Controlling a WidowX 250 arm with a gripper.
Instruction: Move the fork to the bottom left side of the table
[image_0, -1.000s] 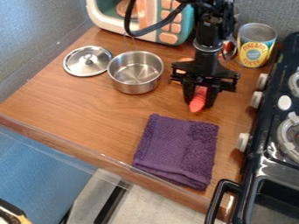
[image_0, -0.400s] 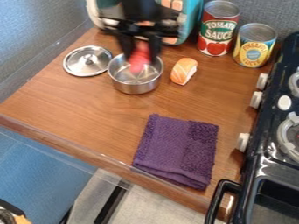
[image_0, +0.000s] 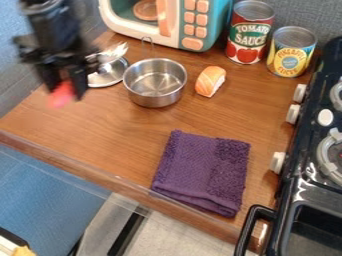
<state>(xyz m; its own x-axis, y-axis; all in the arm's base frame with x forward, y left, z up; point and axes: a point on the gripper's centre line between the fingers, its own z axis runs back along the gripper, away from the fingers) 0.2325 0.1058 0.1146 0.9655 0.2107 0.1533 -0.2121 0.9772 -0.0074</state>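
Tool (image_0: 65, 90) swung left, away from over the pot (image_0: 154, 99) — now at the tabletop's (image_0: 113, 132) left side, clamped on the fork (image_0: 61, 95), red end low. Fork's up in the air; probably needs bringing nearer bottom left, then lowering — placement pending.

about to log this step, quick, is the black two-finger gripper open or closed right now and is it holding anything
black two-finger gripper: closed on a pinkish-red object, probably part of the fork
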